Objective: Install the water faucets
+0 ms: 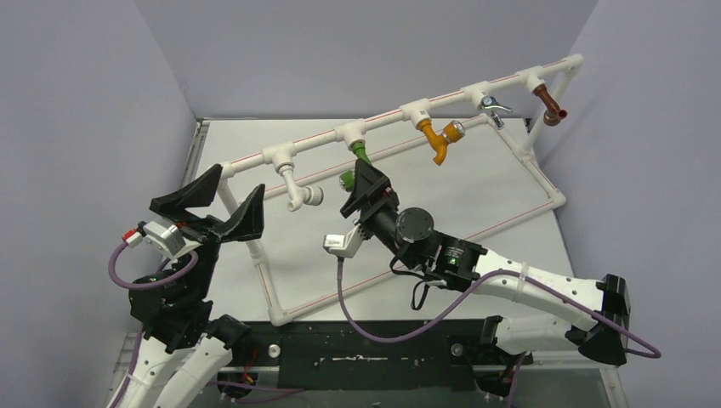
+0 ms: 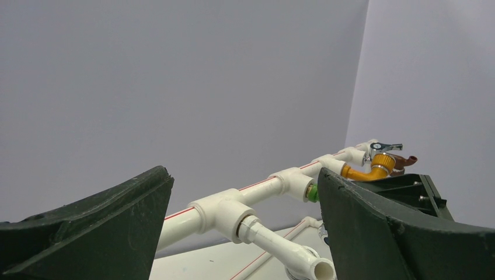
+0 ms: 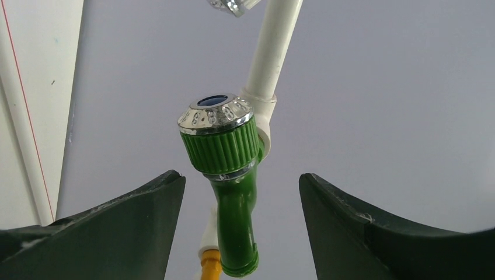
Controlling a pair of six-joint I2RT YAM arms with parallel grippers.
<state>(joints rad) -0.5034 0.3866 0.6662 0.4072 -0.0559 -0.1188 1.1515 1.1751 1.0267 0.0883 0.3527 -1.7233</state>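
Note:
Several water faucets hang from the white pipe frame's top rail (image 1: 391, 117): white (image 1: 295, 192), green (image 1: 360, 153), orange (image 1: 440, 136), silver (image 1: 491, 106) and brown (image 1: 553, 107). My right gripper (image 1: 360, 182) straddles the green faucet (image 3: 230, 175), whose chrome-ringed knob (image 3: 216, 114) points up in the right wrist view. Its jaws stand open, with a gap on both sides of the spout. My left gripper (image 1: 236, 180) is open and holds nothing, near the frame's left end. Its wrist view faces the white faucet (image 2: 286, 248) on its tee, with the orange faucet (image 2: 368, 170) farther along.
The frame's lower pipes with red stripes (image 1: 408, 255) lie on the white table sheet (image 1: 476, 187). Grey walls close in the back and both sides. A purple cable (image 1: 374, 327) loops from the right wrist near the black base plate (image 1: 374, 348).

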